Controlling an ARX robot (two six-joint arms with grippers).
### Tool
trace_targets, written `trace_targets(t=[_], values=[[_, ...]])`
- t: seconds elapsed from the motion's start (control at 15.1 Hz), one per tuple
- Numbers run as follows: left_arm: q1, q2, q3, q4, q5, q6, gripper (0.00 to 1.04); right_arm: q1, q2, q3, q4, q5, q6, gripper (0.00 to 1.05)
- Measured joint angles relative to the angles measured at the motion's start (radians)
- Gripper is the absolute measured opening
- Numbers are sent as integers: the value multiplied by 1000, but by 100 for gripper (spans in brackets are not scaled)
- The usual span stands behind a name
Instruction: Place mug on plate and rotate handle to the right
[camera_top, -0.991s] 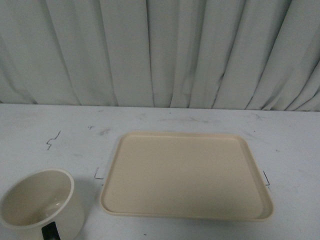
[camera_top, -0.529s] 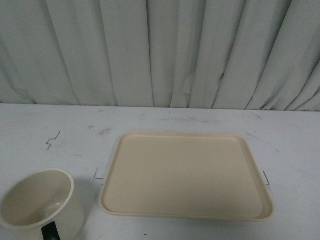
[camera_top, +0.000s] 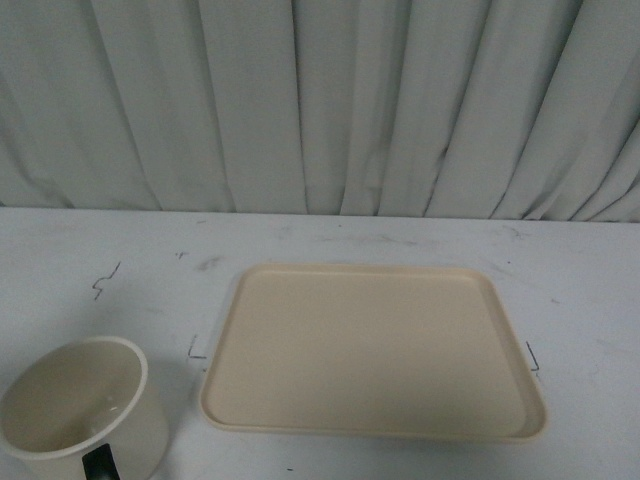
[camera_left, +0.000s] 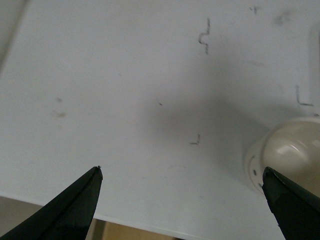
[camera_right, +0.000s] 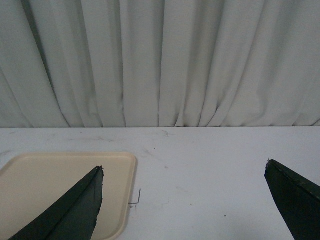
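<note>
A white table (camera_top: 420, 240) spreads across the front view, its surface scuffed with faint grey smudges (camera_top: 208, 263). A black squiggle (camera_top: 105, 280) is drawn toward its left side. A small corner mark (camera_top: 196, 350) lies nearer the front, with a second corner mark (camera_top: 533, 357) well to its right. A pale pleated curtain (camera_top: 320, 100) hangs behind the table's far edge.

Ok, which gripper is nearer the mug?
The left gripper: the mug sits right beside one of its jaws. The right gripper faces the plate, with no mug in its view.

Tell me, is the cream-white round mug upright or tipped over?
Upright: the cream-white round mug stands with its open mouth facing up.
</note>
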Motion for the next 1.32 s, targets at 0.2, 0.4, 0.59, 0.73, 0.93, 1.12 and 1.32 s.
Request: trace_targets(t=[0.2, 0.4, 0.59, 0.73, 0.93, 1.12, 1.32], values=[[8, 189, 124, -43, 168, -47, 98, 0, 0, 0, 0, 0, 0, 98], [-1, 375, 191, -89, 270, -72, 98, 0, 0, 0, 0, 0, 0, 98], [-24, 489, 212, -90, 275, -76, 98, 0, 0, 0, 0, 0, 0, 98], [-39, 531, 219, -64, 280, -79, 98, 0, 0, 0, 0, 0, 0, 98], [-47, 617, 230, -29, 248, -82, 98, 0, 0, 0, 0, 0, 0, 98], [-81, 643, 230, -19, 207, -94, 83, 0, 0, 0, 0, 0, 0, 98], [-86, 653, 230, -38, 203, -107, 52, 0, 0, 0, 0, 0, 0, 98]])
